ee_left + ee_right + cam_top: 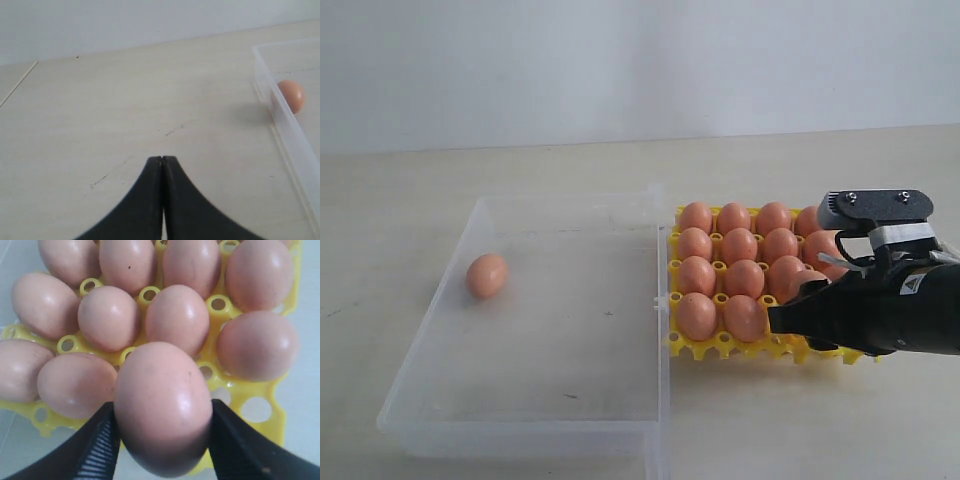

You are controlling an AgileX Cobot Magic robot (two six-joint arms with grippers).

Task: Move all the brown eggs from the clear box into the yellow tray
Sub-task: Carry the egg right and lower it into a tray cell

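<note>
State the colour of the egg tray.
Egg tray: bright yellow, clearest in the right wrist view.

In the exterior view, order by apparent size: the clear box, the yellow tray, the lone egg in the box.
Largest to smallest:
1. clear box
2. yellow tray, partly hidden
3. lone egg

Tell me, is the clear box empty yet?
Not empty: one brown egg lies inside the clear box near its left wall. The right pincer holds a second egg.

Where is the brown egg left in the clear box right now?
In the exterior view, the lone egg lies on the floor of the clear box, close to its left wall, well apart from the yellow tray on the right.
</note>
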